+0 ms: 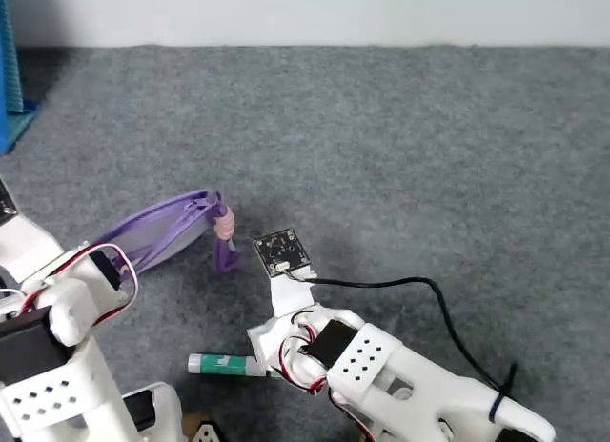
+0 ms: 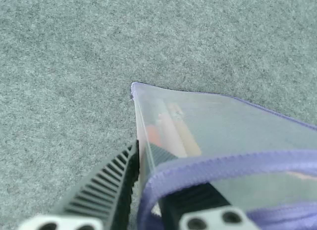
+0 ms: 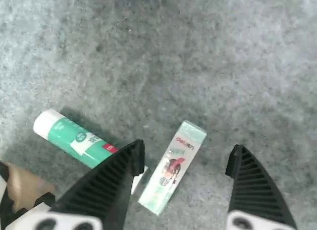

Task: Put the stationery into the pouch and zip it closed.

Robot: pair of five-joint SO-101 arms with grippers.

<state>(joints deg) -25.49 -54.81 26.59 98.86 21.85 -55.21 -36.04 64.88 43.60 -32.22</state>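
Two loose pieces of stationery are seen on the grey table (image 1: pixel 429 156) near the middle of its near edge: a glue stick (image 3: pixel 74 137) and an eraser (image 3: pixel 173 165). Printed labels are carried by both, green and white with a small red patch, and the lettering is left unread. The glue stick is laid with its long axis roughly along the near edge, its white cap turned toward the left edge. The eraser, in a pale green sleeve, lies just beside it at an angle, between the spread fingers of the right gripper (image 3: pixel 187 149), which is held open above it without touching it. The pouch (image 1: pixel 157 231), translucent with purple trim, is found toward the near left corner, its long axis running from there toward the table's middle, where a zip pull (image 1: pixel 225 225) hangs from its end. One wall of the pouch is pinched in the closed fingers of the left gripper (image 2: pixel 143 148). Yellow and orange sticks (image 2: pixel 173 127) are made out through its side. A blue object (image 1: pixel 11 70) stands at the far left corner.
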